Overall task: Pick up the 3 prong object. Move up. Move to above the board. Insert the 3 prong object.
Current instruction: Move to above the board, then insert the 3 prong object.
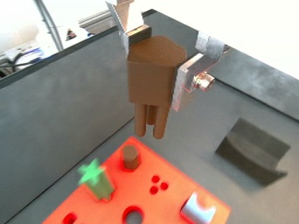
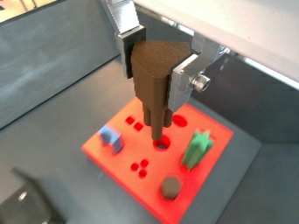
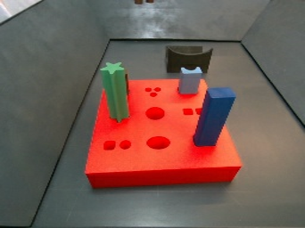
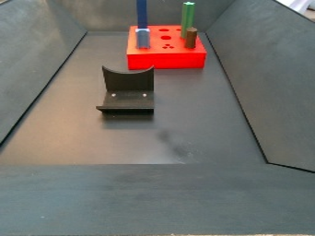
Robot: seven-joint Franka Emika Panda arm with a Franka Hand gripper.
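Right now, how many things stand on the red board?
4: green post and brown peg together, blue block and grey piece opposite; gripper holds 3 prong object above the board.

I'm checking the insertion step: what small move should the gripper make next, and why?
Probably a small sideways alignment, then descent. The gripper, above the board, is shut on the 3 prong object, whose prongs hang clear of the board's top in both wrist views; whether they sit over the small holes is unclear.

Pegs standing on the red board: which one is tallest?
The green star-topped post on the board; it rises above the blue block and small grey-blue peg. The gripper holds the 3 prong object above.
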